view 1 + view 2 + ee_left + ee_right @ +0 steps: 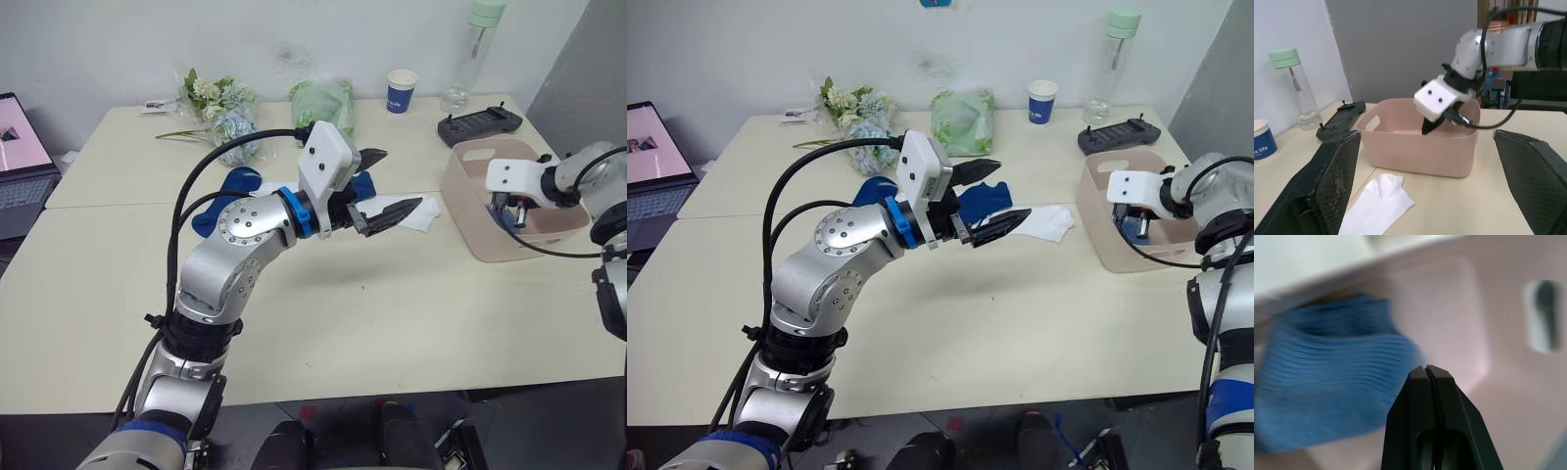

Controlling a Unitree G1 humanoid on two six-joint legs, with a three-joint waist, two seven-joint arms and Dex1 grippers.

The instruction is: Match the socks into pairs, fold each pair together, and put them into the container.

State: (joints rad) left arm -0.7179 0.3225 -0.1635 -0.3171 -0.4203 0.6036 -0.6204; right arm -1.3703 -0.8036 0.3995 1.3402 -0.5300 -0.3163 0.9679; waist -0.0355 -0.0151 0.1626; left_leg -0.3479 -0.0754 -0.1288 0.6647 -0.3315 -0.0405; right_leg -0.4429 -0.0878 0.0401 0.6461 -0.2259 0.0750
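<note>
Cream table [392,323], frame centre: left gripper [989,196] hovers, fingers spread, over a white sock [1050,223] and dark blue socks [982,203]. Right of frame, right gripper [1426,368] is inside the pink container [468,227], fingers pressed together, empty. Right wrist view adds a blue sock [1327,382] on the container floor.

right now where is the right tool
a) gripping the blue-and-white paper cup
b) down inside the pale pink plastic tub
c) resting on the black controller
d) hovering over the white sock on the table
b: the right tool, fingers closed together and empty, sits inside the pale pink rectangular plastic tub, right beside a folded blue ribbed fabric sock lying on the tub's floor.
</note>
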